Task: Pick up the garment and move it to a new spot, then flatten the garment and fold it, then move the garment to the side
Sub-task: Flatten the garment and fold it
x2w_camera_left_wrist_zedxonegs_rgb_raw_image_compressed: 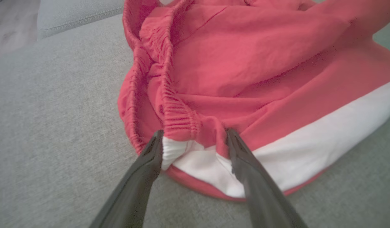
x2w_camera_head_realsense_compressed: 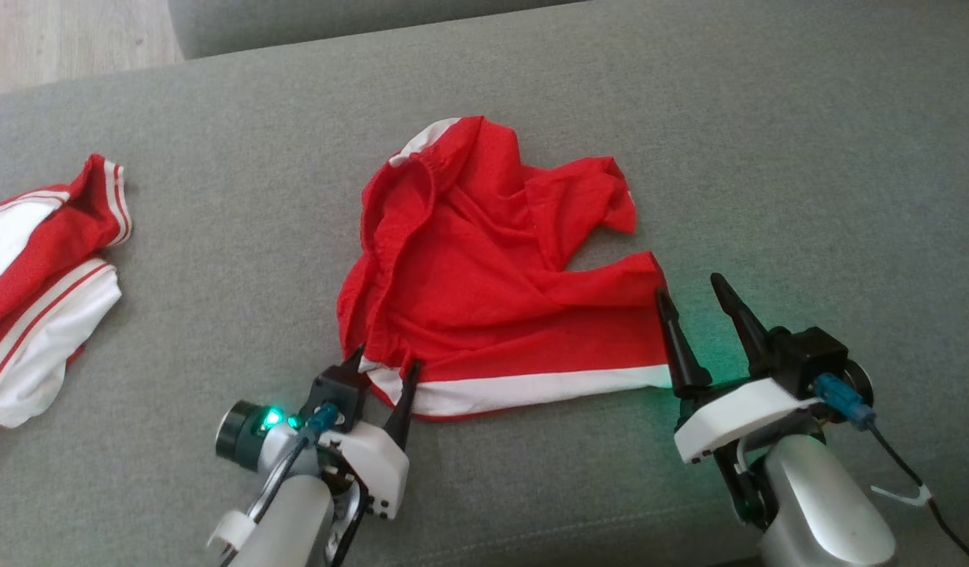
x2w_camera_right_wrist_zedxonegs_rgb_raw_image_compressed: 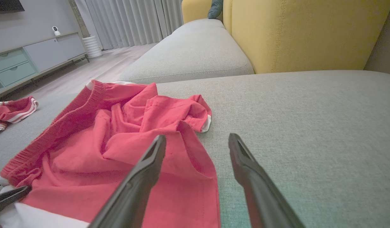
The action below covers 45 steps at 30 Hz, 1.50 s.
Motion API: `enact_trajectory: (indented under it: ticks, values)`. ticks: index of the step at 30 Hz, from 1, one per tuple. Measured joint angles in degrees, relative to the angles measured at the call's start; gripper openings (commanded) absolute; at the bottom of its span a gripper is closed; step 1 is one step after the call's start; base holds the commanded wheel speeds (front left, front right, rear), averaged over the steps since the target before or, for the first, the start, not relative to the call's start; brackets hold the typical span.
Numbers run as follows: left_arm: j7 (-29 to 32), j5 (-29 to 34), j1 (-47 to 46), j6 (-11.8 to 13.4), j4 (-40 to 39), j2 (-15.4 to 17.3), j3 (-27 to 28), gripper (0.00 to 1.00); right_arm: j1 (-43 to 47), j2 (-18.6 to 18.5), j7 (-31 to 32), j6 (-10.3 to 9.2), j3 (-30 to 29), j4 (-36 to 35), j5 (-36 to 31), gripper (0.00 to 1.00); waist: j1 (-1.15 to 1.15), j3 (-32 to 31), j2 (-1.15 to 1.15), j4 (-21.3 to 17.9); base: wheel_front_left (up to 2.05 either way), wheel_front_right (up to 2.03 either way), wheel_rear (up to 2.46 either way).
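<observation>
Both jaws gape, left astride the garment (x2w_camera_head_realsense_compressed: 484, 268) waistband; right wrist view adds yellow cushion (x2w_camera_right_wrist_zedxonegs_rgb_raw_image_compressed: 309, 31).

A grey sofa seat (x2w_camera_head_realsense_compressed: 767, 157) is carrying a rumpled red garment (x2w_camera_head_realsense_compressed: 484, 276) with a white band, lying near the middle, and a second red-and-white garment (x2w_camera_head_realsense_compressed: 35, 291) lying at the far left.

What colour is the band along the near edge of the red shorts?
White band on the red fabric shorts; clearest in left wrist view.

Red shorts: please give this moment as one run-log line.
red shorts: crumpled on sofa | left gripper: open, straddling waistband corner | right gripper: open, at hem corner
</observation>
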Motion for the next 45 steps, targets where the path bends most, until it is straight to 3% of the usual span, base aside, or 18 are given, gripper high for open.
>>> enact_trajectory:
  ticks: [4, 5, 6, 7, 8, 9, 10, 19, 28, 29, 30, 31, 32, 38, 45]
  values:
    - [0.0, -1.5, -1.2, 0.1, 1.5, -0.1, 0.0, 1.0, 0.0, 0.1, 0.0, 0.0, 0.0, -0.1, 0.1, 1.0, 0.0, 0.3, 0.0, 0.2, 0.0, 0.0, 0.0]
    - [0.0, -1.9, -1.4, 0.1, 1.5, -0.2, 0.0, 0.94, 0.0, 0.1, 0.0, 0.0, 0.0, -0.1, 0.2, 1.0, 0.0, 0.3, 0.0, 0.2, 0.0, 0.0, 0.0]
    - [0.0, -2.1, -1.6, 0.1, 1.4, -0.2, 0.0, 0.82, 0.0, 0.1, 0.0, 0.0, 0.0, -0.1, 0.4, 1.0, 0.0, 0.5, 0.0, 0.3, 0.0, 0.0, 0.0]
    - [0.0, -2.7, -1.6, 0.1, 1.1, -0.2, 0.0, 0.47, 0.0, 0.1, 0.0, 0.0, 0.0, 0.0, 0.7, 1.0, 0.0, 0.6, 0.0, 0.3, 0.0, 0.0, 0.0]
    - [0.0, -3.1, -1.6, 0.2, 0.6, -0.2, 0.0, 0.32, 0.0, 0.1, 0.0, 0.0, -0.1, 0.2, 0.7, 1.0, 0.0, 0.7, 0.0, 0.3, 0.0, 0.0, 0.0]
    - [0.0, -3.5, -1.6, 0.3, 0.2, -0.2, 0.0, 0.07, 0.0, 0.1, 0.0, 0.0, -0.1, 0.5, 0.7, 1.0, 0.0, 0.8, 0.0, 0.3, 0.0, 0.0, 0.0]
    - [0.0, -3.9, -1.6, 0.4, -0.2, -0.2, 0.0, 0.0, 0.0, 0.1, 0.0, 0.0, -0.1, 0.9, 0.7, 1.0, 0.0, 0.9, 0.0, 0.4, 0.0, 0.0, 0.0]
    - [0.0, -5.8, -1.9, 2.3, -4.1, -0.2, 5.4, 0.0, -1.3, 0.1, 0.0, 0.0, 0.5, 4.0, 0.6, 1.0, 0.0, 1.9, 0.0, 1.4, 0.0, 0.0, 0.0]
    - [0.0, -5.9, -2.9, 2.4, -4.0, -0.3, 7.1, 0.0, -6.4, 0.2, 0.0, 0.0, 9.5, 11.4, 0.9, 1.0, 0.0, 2.9, 0.0, 4.0, 0.0, 0.0, 0.0]
    - [0.0, -6.1, -2.9, 2.4, -4.2, -0.3, 7.1, 0.0, -6.9, 0.1, 0.0, 0.0, 9.7, 12.2, 0.8, 0.96, 0.0, 3.0, 0.0, 4.4, 0.0, 0.0, 0.0]
    - [0.0, -6.6, -2.9, 2.5, -4.6, -0.3, 7.1, 0.4, -7.4, 0.1, 0.0, 0.0, 9.8, 13.0, 0.6, 0.48, 0.0, 3.1, 0.0, 4.8, 0.0, 0.0, 0.0]
    - [0.0, -7.0, -2.9, 2.5, -5.3, -0.3, 7.1, 0.91, -8.0, 0.1, 0.0, 0.0, 9.6, 13.4, 0.6, 0.0, 0.0, 3.2, 0.0, 5.2, 0.0, 0.0, 0.0]
    - [0.0, -7.2, -2.9, 2.7, -6.1, -0.3, 7.2, 1.0, -8.6, 0.1, 0.0, 0.0, 9.3, 13.8, 0.4, 0.0, 0.0, 3.3, 0.0, 5.7, 0.0, 0.0, 0.0]
    - [0.0, -8.8, -2.4, 4.0, -12.2, -0.3, 7.0, 1.0, -11.8, -0.4, 0.0, 0.0, 6.3, 15.0, -1.1, 0.0, 0.0, 3.6, 0.0, 8.8, 0.0, 0.0, 0.0]
    - [0.0, -10.1, 1.9, 5.0, -16.4, -0.3, 5.9, 1.0, -15.8, -4.1, 0.0, 0.0, 0.5, 15.1, -4.2, 0.0, 0.0, 3.7, 0.0, 13.4, 0.0, 0.0, 0.0]
